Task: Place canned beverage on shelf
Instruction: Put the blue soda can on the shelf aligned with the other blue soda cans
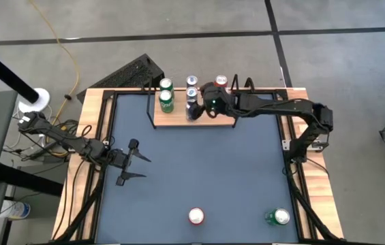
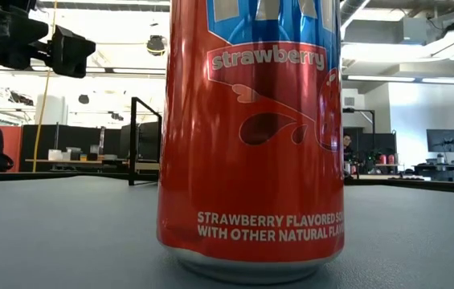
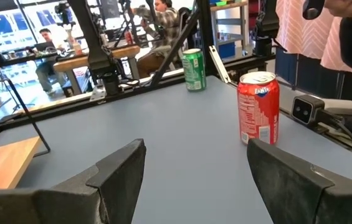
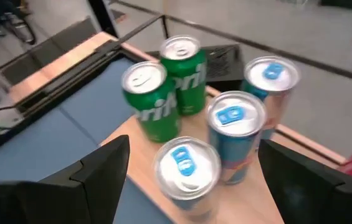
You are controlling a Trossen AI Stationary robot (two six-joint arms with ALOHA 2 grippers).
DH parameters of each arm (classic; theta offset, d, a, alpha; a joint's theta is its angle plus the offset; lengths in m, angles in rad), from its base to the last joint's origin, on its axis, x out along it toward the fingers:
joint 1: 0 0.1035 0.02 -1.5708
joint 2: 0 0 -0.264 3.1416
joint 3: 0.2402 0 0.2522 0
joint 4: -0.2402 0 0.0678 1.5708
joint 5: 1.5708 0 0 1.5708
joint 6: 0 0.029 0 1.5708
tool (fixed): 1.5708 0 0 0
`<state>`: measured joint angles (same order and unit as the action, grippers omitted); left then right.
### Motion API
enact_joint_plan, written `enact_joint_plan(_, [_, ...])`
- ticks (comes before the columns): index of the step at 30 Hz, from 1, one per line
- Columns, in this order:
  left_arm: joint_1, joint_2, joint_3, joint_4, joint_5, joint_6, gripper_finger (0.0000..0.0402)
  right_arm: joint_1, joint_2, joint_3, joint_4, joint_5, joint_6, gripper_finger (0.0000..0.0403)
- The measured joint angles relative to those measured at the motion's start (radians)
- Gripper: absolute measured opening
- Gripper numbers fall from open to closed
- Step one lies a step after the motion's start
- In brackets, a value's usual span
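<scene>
Looking down on the counter (image 1: 199,170), you see your right gripper (image 1: 193,107) reaching over the shelf (image 1: 178,120) at the far edge, its jaws spread wide with a blue-topped can (image 4: 185,168) standing upright between them; the views do not let you tell whether either jaw touches it. That can sits on the light-wood shelf board just in front of two more blue-topped cans (image 4: 235,134), and two green cans (image 1: 165,95) stand upright side by side at the shelf's left end. A red can (image 1: 221,82) shows at the far right of the shelf, partly hidden by the arm. Your left gripper (image 1: 132,162) hangs over the left side of the counter, well apart from every can, its jaws spread and holding nothing. On the near edge of the counter a red strawberry soda can (image 1: 196,216) stands upright near the middle, so close to the low camera that it fills most of that view. A green can (image 1: 278,217) stands near the right corner of the near edge, well apart from the red one. In the left wrist view both of these near cans show beyond the spread jaws, with the red one closer. People show in the room beyond the counter.
</scene>
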<state>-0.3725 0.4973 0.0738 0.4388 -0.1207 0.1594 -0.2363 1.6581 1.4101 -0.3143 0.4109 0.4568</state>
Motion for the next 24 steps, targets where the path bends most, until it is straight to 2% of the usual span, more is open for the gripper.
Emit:
enact_joint_plan(7, [0.0,0.0,0.0,0.0,0.0,0.002,0.0269,-0.001,0.095,0.02,-0.005,-0.065,-0.008,0.0344])
enact_joint_plan(12, [0.0,0.0,0.0,-0.006,0.0,-0.007,0.0269,-0.002,0.168,0.107,-0.062,-0.002,-0.014,0.0344])
enact_joint_plan(19, [0.001,0.0,0.0,-0.016,0.0,-0.007,0.0269,0.006,0.242,0.211,-0.183,0.004,0.001,0.0344])
enact_joint_plan(24, [0.001,0.0,0.0,-0.017,-0.004,-0.01,0.0269,0.006,0.247,0.22,-0.198,0.007,0.013,0.0344])
